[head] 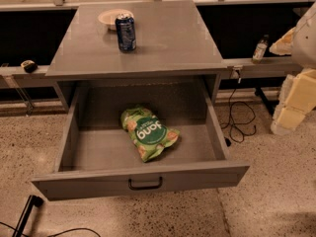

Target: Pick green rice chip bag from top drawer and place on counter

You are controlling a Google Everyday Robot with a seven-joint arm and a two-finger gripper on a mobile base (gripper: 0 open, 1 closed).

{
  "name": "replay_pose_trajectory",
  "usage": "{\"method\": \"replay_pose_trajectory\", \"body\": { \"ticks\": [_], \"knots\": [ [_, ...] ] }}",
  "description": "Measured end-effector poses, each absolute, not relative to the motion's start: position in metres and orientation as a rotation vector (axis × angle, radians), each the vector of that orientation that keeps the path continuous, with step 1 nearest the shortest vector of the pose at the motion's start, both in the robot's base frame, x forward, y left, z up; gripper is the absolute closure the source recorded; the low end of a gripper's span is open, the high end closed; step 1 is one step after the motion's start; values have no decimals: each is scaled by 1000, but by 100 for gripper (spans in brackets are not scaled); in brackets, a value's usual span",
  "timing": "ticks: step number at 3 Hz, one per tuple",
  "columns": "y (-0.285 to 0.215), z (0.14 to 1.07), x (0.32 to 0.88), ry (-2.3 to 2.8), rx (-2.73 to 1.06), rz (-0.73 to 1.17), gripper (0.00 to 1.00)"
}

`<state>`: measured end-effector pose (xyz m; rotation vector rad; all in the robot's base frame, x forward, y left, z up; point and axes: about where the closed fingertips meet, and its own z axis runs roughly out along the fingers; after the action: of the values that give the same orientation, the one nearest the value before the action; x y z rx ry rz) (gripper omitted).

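The green rice chip bag (pixel 148 132) lies flat on the floor of the open top drawer (pixel 74 181), near its middle, with the logo facing up. The drawer is pulled fully out, and its black handle (pixel 145 183) is at the centre of the front panel. The grey counter (pixel 173 43) is the cabinet top behind and above the drawer. Pale segments of my arm (pixel 296 98) show at the right edge, well right of the drawer. My gripper itself is in view there too.
A blue soda can (pixel 126 32) stands on the counter's left half in front of a pale bowl (pixel 109 18). A small bottle (pixel 259 48) stands on the ledge at right. Cables (pixel 242 120) lie on the floor right of the drawer. A black stand (pixel 27 214) is at bottom left.
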<state>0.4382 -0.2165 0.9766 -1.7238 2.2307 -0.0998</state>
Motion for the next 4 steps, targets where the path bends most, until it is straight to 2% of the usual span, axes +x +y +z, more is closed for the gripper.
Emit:
{"method": "replay_pose_trajectory", "body": {
  "ticks": [1, 2, 3, 4],
  "knots": [
    [-217, 977, 438, 2231, -1724, -100, 0],
    [-184, 970, 461, 2185, -1706, -60, 0],
    [-125, 938, 509, 2165, -1623, 19, 0],
    [-98, 897, 532, 2219, -1472, -16, 0]
  ]
}}
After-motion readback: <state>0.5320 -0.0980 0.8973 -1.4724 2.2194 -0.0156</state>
